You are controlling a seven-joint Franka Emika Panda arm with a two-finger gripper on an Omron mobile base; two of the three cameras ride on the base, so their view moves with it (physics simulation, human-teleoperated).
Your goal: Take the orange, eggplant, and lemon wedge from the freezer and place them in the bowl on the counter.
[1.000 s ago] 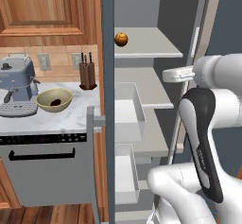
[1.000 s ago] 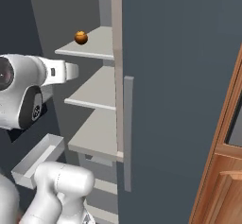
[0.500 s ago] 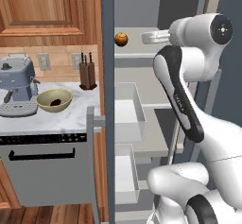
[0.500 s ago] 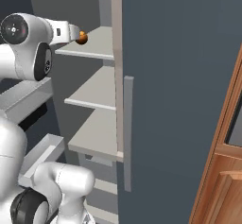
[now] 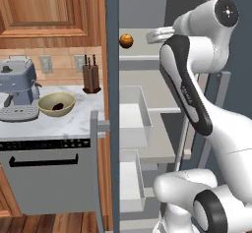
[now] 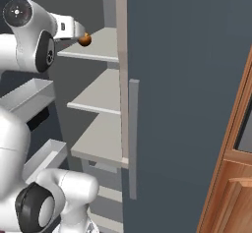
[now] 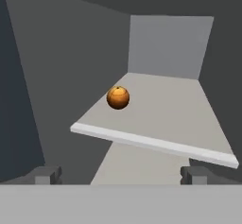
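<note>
On the upper shelf [image 7: 189,119] of the open freezer [image 5: 112,104] sits the orange [image 7: 117,97], untouched. The gripper [image 7: 120,175] faces it from just outside the shelf edge, fingers [image 7: 47,175] spread apart and empty. On the counter [image 5: 59,124], the bowl [image 5: 56,103] holds a dark lump (probably the eggplant). Orange and lemon wedge remain.

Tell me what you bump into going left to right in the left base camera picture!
Coffee machine → bowl → knife block → orange → gripper.
</note>
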